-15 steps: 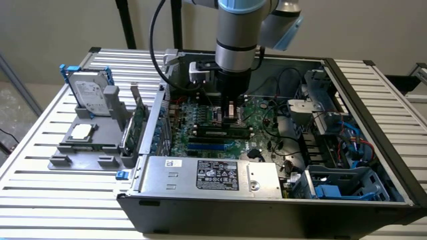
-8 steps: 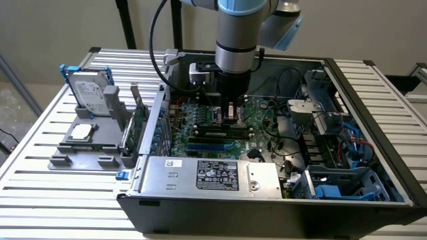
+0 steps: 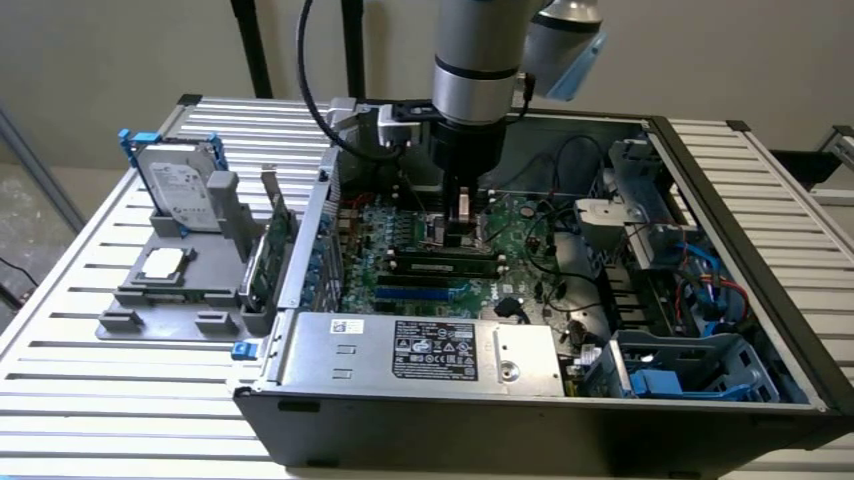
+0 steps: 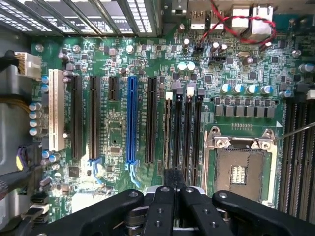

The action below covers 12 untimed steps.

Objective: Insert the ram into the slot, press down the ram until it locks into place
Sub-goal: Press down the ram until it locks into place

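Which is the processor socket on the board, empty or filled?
Empty: the processor socket shows bare contacts inside its metal frame, no processor.

The ram (image 3: 447,262), a long green stick, stands on edge in the black slot (image 4: 169,132) on the motherboard, apparently seated, though clips are unclear.

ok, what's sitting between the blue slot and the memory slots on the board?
In the wrist view, one long black slot stands between the blue slot and the memory slots, parallel to both.

Ram (image 3: 446,262) in slot (image 4: 169,130), inside case (image 3: 747,200)
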### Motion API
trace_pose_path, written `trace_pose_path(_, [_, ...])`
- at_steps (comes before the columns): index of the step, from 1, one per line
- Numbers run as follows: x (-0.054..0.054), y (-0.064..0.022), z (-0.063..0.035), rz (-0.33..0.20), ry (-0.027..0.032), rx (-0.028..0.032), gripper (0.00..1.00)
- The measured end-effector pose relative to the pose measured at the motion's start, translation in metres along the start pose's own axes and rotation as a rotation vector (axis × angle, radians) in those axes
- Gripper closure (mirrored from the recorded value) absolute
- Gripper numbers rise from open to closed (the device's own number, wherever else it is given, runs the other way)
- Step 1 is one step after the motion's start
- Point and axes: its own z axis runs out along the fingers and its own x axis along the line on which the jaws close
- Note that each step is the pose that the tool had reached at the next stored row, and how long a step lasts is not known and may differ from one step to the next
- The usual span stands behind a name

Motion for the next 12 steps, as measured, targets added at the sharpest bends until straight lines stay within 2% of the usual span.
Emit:
trace_pose_path(3, [0.0003,-0.0002,-0.0054,0.000,0.0001,-0.0003,0.89])
trace_pose_path(12, [0.0003,-0.0002,-0.0054,0.000,-0.0001,-0.0002,0.89])
